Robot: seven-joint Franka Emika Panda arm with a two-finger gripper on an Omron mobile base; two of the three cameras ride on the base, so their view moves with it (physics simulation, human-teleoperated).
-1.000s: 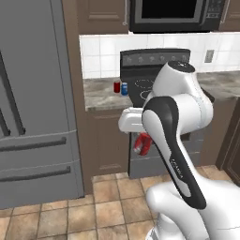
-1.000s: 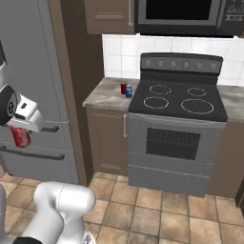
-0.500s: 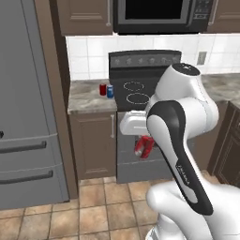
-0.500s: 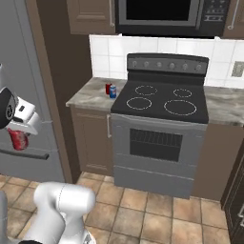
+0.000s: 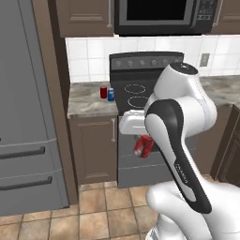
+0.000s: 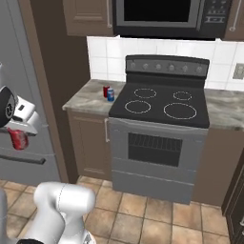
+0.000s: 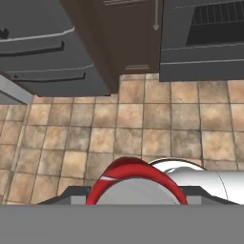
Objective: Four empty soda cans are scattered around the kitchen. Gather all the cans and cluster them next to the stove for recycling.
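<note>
My gripper [image 5: 142,143] is shut on a red soda can [image 5: 143,146], held in the air in front of the oven door, at about the height of the lower cabinet. In the right base view this can [image 6: 18,139] hangs under the gripper [image 6: 19,133] at the far left. The hand view looks down past the can's red top [image 7: 136,182] at the tile floor. Two more soda cans, one red [image 5: 103,92] and one blue [image 5: 111,94], stand together on the counter just left of the black stove [image 6: 162,102].
A grey fridge [image 5: 23,117] fills the left side, with a tall brown panel between it and the granite counter [image 5: 86,104]. A black microwave [image 6: 157,16] hangs above the stove. The oven door [image 6: 155,152] and brown cabinet [image 5: 93,150] face the tiled floor [image 7: 143,124].
The whole picture has shifted as the base drove: stove and counter now look nearer and more central. The red can stays in the shut gripper, in the same place relative to the arm.
</note>
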